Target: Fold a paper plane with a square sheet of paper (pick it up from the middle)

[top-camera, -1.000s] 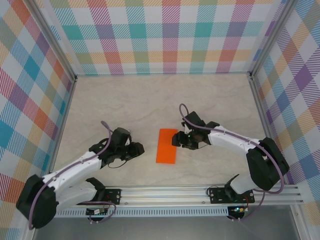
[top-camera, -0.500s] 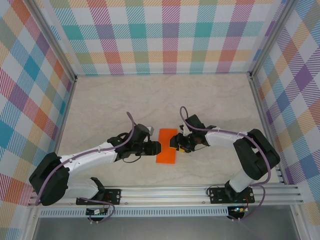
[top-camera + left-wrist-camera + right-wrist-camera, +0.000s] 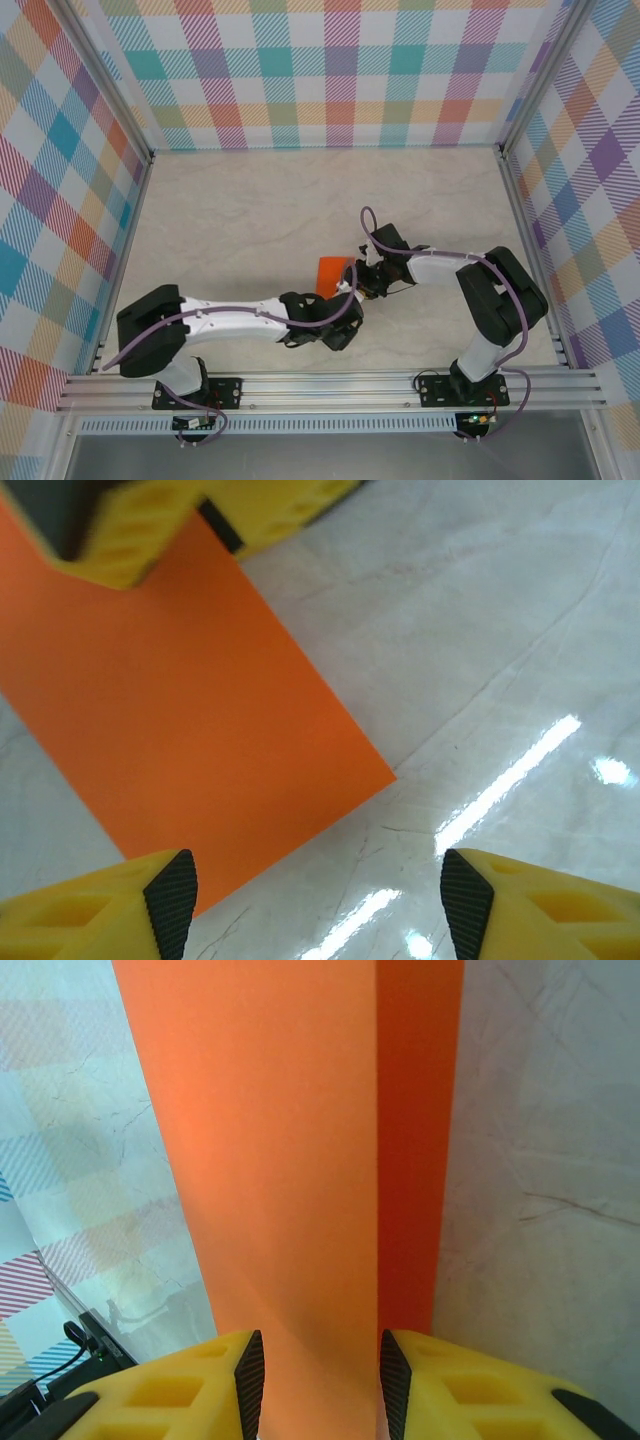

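The square sheet of paper (image 3: pixel 332 270) is bright orange, folded to a narrow strip, and lies flat mid-table. In the top view my left arm hides its near half. My right gripper (image 3: pixel 358 285) stands at the strip's right edge. In the right wrist view the paper (image 3: pixel 280 1160) runs lengthwise through the gap of the right gripper (image 3: pixel 315 1380), whose jaws are narrowed but apart. My left gripper (image 3: pixel 315 900) hovers open over the paper's near corner (image 3: pixel 170 700). One of its pads (image 3: pixel 170 905) sits at the paper's edge, the other over bare table.
The marble-look table (image 3: pixel 250 210) is walled by checked panels (image 3: pixel 340 70) at the back and sides. An aluminium rail (image 3: pixel 330 385) runs along the near edge. My left arm (image 3: pixel 230 322) lies low across the front of the table.
My left arm has swung right across the table's front to the sheet's near end, its jaws opening wider. The right gripper has edged onto the sheet's right side and narrowed.
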{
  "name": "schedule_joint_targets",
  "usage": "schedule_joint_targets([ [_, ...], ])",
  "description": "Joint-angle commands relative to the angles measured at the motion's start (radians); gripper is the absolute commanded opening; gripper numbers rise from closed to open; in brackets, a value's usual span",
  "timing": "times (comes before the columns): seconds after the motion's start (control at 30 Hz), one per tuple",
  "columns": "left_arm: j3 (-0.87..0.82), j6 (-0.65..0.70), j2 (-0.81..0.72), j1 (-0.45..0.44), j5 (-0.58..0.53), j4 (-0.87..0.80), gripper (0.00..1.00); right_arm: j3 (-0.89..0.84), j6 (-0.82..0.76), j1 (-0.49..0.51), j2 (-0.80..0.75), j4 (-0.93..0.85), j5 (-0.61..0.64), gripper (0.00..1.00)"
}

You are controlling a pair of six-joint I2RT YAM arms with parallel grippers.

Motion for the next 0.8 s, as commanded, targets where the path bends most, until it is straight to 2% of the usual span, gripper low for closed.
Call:
schedule_joint_targets([
  [0.0,0.044,0.080,0.060,-0.050,-0.119,-0.091,0.70,0.032,-0.001,-0.006,0.010,0.004,-0.029,0.38],
  [0.3,0.114,0.130,0.183,-0.085,-0.226,-0.107,0.74,0.031,-0.008,-0.015,0.003,0.000,-0.043,0.40],
  [0.5,0.136,0.126,0.237,-0.089,-0.296,-0.113,0.71,0.033,-0.010,-0.022,-0.001,-0.007,-0.047,0.40],
  [0.6,0.134,0.123,0.234,-0.089,-0.321,-0.110,0.66,0.032,-0.016,-0.024,-0.001,-0.017,-0.046,0.41],
  [0.77,0.122,0.111,0.205,-0.089,-0.323,-0.084,0.51,0.025,-0.027,-0.024,0.002,-0.030,-0.032,0.41],
])
